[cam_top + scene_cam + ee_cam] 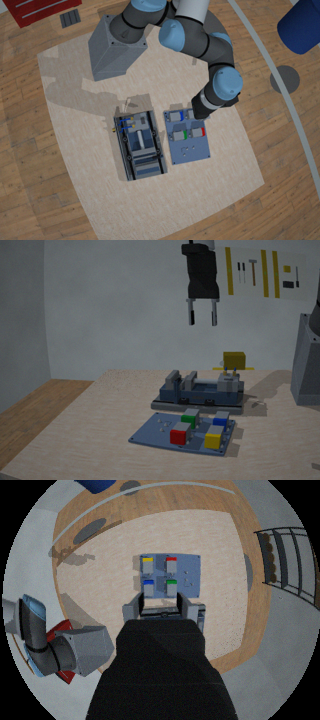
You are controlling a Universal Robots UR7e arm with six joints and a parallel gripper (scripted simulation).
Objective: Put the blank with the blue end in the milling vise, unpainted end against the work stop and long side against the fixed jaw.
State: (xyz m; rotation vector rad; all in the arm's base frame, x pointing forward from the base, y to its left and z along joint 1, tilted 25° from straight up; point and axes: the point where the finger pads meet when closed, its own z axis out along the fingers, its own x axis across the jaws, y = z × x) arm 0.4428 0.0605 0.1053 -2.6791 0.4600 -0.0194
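Gripper (203, 119) (202, 325) (160, 599) hanging above the bench, fingers pointing down, fully spread and grasping nothing. Blue-ended blank (175, 116) (221, 420) (148, 588) sitting on the blue plate (189, 154) (148, 432) (192, 562) beside the vise (147, 169) (199, 396) (201, 617), near the green-ended blank (179, 135) (190, 418) (171, 588). Red-ended (197, 132) (180, 433) (171, 565) and yellow-ended (190, 114) (214, 436) (147, 565) blanks also resting on that plate.

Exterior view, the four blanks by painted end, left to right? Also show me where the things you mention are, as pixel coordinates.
Red blank (196, 132) (183, 431) (171, 567) → green blank (178, 135) (191, 416) (171, 589) → yellow blank (191, 114) (215, 436) (147, 567) → blue blank (175, 117) (222, 418) (149, 589).
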